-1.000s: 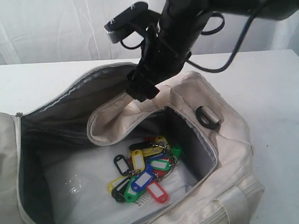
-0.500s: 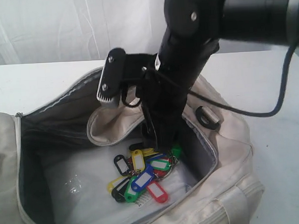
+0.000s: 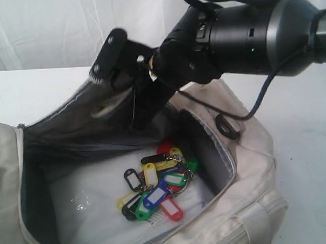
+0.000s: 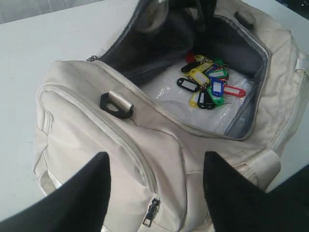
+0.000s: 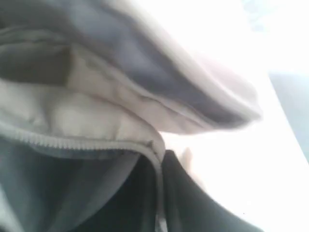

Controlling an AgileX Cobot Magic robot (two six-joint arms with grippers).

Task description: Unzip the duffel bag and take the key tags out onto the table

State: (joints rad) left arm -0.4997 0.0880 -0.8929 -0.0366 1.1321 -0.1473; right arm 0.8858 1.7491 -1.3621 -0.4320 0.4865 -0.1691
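Exterior view: duffel bag (image 3: pixel 251 167) unzipped on worktop (image 3: pixel 304 126); key tags (image 3: pixel 158 187) heaped inside on clear plastic (image 3: pixel 86 212), print beneath unreadable; right tool (image 3: pixel 138 109) clamped on bag's lifted edge. Left wrist view alone shows left tool (image 4: pixel 157 157), fingers spread, empty, above bag end.

Nothing readable here, tbh. The key tags (image 3: pixel 158 190) have little white insert windows, but they look blank or are just too small to make out. There's a tiny dark printed patch (image 3: pixel 153 222) on the clear plastic sheet (image 3: pixel 86 212) on the near side of the tags, inside the duffel bag (image 3: pixel 251 167). It's only a smudge, can't read a single letter.
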